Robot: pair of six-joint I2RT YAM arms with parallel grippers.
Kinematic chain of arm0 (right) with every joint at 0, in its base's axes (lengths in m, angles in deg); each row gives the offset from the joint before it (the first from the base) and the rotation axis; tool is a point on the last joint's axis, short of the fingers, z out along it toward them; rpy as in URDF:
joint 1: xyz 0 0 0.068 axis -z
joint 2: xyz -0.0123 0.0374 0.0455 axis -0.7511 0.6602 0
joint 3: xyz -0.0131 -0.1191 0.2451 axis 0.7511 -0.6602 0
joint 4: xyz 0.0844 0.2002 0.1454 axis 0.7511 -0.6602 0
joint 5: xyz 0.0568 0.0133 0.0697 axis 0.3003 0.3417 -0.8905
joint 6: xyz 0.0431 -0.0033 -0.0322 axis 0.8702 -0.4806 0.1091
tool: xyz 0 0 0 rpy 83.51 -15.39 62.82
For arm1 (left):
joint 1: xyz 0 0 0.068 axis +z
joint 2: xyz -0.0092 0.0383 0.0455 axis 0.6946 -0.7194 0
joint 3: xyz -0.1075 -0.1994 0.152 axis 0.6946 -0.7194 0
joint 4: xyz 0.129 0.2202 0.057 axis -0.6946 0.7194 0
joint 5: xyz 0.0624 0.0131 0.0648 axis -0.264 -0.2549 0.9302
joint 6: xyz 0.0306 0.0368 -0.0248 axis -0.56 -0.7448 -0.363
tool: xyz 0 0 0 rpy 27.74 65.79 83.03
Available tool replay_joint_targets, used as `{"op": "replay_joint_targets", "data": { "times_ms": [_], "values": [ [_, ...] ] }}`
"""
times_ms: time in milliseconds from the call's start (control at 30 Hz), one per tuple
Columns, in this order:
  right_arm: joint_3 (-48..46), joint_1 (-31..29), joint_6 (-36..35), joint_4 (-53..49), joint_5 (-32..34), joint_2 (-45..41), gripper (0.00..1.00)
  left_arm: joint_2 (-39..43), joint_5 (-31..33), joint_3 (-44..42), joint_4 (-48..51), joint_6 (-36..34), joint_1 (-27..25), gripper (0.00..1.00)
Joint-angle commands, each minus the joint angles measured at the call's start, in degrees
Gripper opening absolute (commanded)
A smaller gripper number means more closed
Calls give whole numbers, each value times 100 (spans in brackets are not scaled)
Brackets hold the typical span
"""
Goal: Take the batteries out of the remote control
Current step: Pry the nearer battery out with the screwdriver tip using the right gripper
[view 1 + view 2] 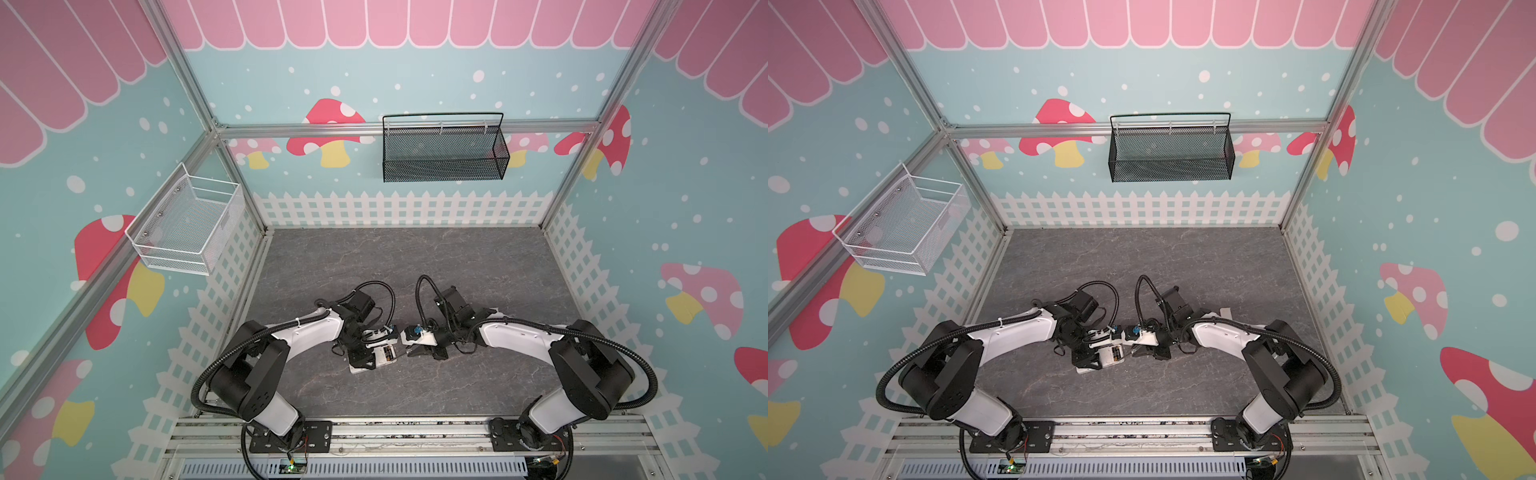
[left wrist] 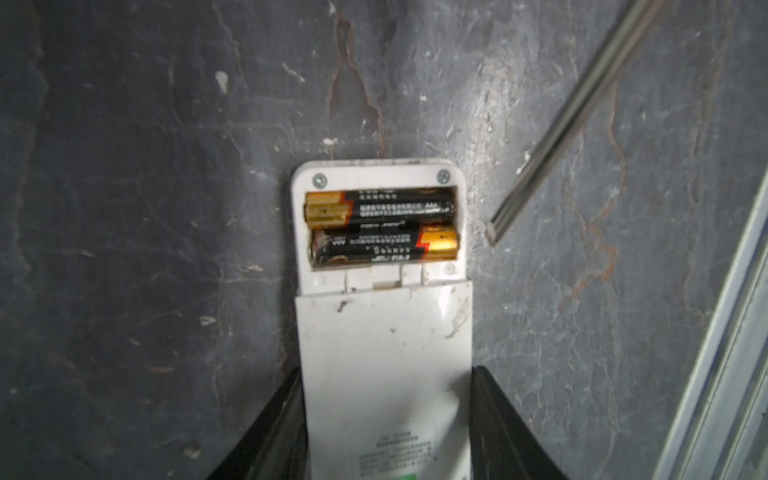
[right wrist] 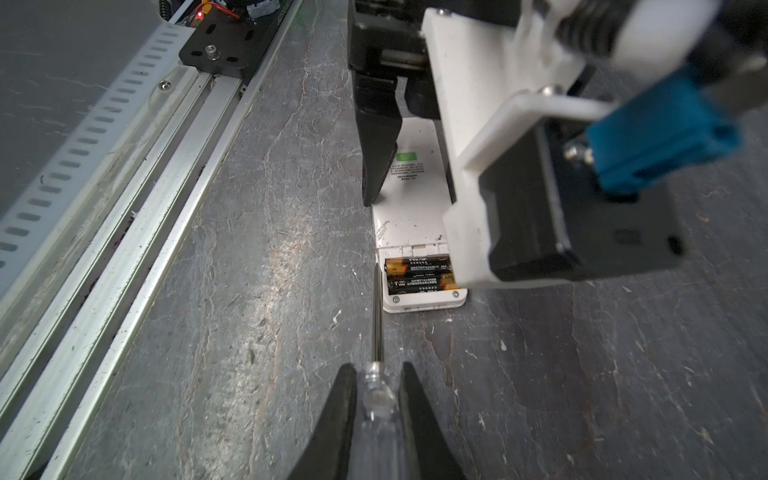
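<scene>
We see the remote control (image 2: 382,332) lying back-up on the desk (image 1: 415,270), in the middle toward the near edge. Our left tool (image 2: 386,374) clamps its long sides, one finger against each. The recess at its right end is uncovered, and both batteries (image 2: 380,224) lie in it side by side. Our right tool (image 3: 378,370) is closed on the clear handle of a screwdriver (image 3: 377,316), whose tip sits just beside the recess end of the remote control.
</scene>
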Motion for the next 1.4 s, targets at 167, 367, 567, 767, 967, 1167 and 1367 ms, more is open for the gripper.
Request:
{"op": "replay_joint_targets", "data": {
  "times_ms": [167,367,567,767,967,1167,1367],
  "values": [
    [164,-83,-245,29,-96,191,0,-201,-160,-85,66,-244,-164,35],
    [168,-83,-228,113,-166,74,0,-214,-139,-85,73,-252,-185,35],
    [144,-85,-242,172,-140,110,0,-214,-132,-77,84,-263,-192,35],
    [153,-83,-242,170,-49,207,0,-214,-116,-81,84,-262,-214,35],
    [157,-116,-272,124,-13,302,0,-229,-108,-69,99,-256,-210,35],
    [223,-162,-282,94,301,376,0,-219,-105,-68,93,-259,-216,35],
    [97,-171,-393,158,624,186,0,-218,-112,-70,94,-261,-209,35]
  ]
}}
